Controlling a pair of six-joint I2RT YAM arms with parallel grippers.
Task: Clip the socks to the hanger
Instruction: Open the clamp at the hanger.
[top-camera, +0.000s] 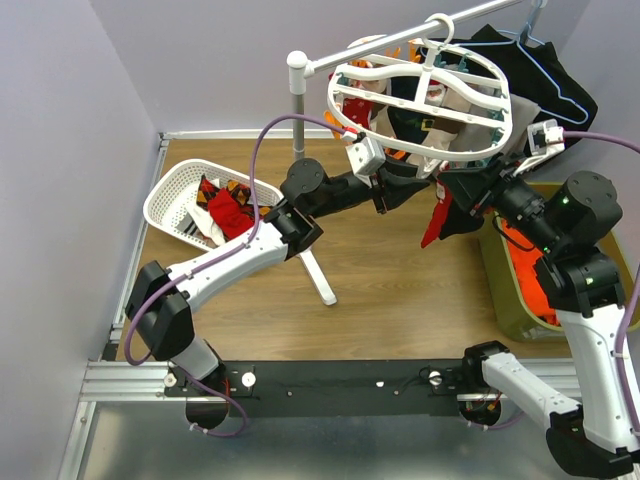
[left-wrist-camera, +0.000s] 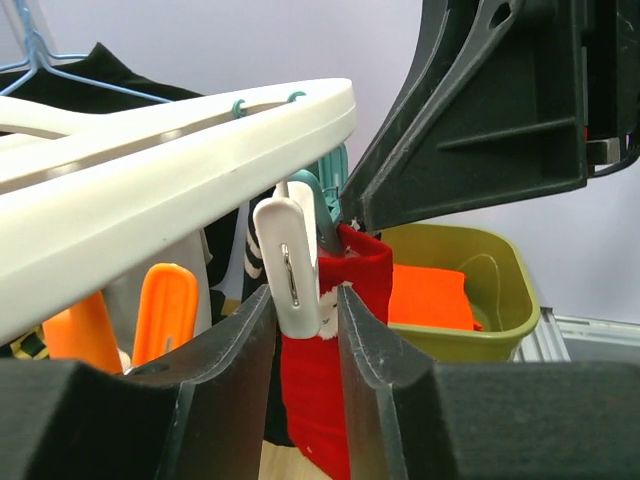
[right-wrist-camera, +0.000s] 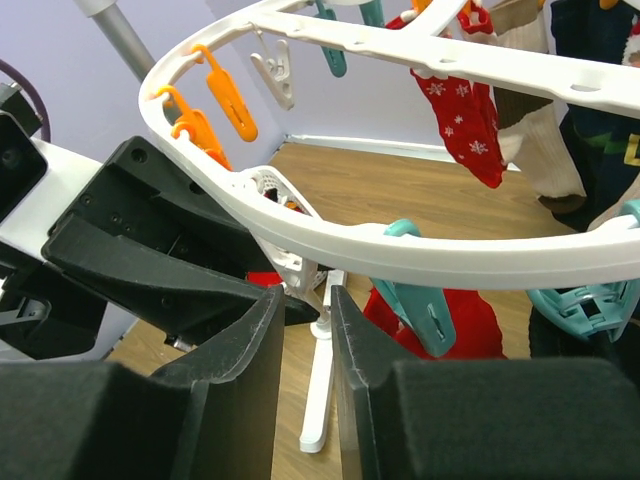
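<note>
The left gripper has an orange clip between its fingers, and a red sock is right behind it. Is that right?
Not quite: the clip between the fingers of the left gripper is white, not orange. The red sock right behind it is there. The left wrist view shows this.

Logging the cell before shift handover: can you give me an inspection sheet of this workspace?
Surface: wooden tabletop, rack foot on it.
Job's things: white hanger on rail; red sock hanging beneath; more socks in basket.
Clutter: olive bin holding orange cloth; black garment behind.
Grippers: left gripper jaws flank white clip, grip unclear; right gripper jaws slightly apart, empty.
Cables: purple cables hang in loose loops.
Surroundings: pale purple walls.
</note>
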